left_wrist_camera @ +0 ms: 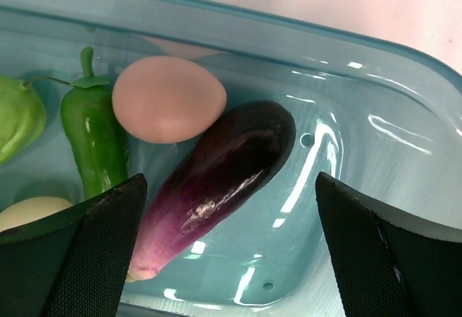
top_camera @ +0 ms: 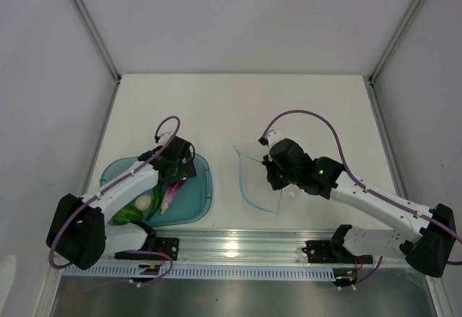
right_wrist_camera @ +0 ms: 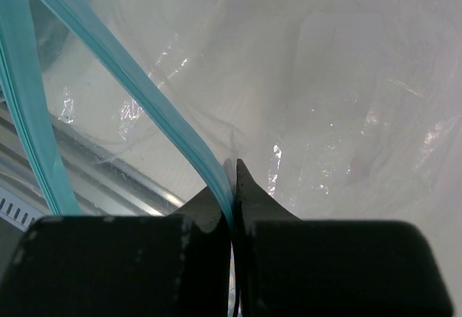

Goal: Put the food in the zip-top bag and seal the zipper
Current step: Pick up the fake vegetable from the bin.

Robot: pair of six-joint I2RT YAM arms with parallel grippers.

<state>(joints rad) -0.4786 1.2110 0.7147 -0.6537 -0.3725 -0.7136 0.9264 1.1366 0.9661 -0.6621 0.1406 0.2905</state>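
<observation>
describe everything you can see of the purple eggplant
The eggplant is a glossy, plastic-looking toy, dark purple at its rounded fat end, fading to pink at the narrow end. It lies flat and diagonal on the floor of the teal tray, its side seemingly touching a tan egg. The open left gripper straddles it; contact cannot be told.

Right pincer [right_wrist_camera: 232, 180] clamped on zipper [right_wrist_camera: 137, 86]

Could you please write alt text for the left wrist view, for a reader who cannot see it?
The left gripper, fingers wide open, is poised over a purple eggplant lying diagonally in a translucent teal tray. A pale pink egg and a green pepper lie beside it.
</observation>
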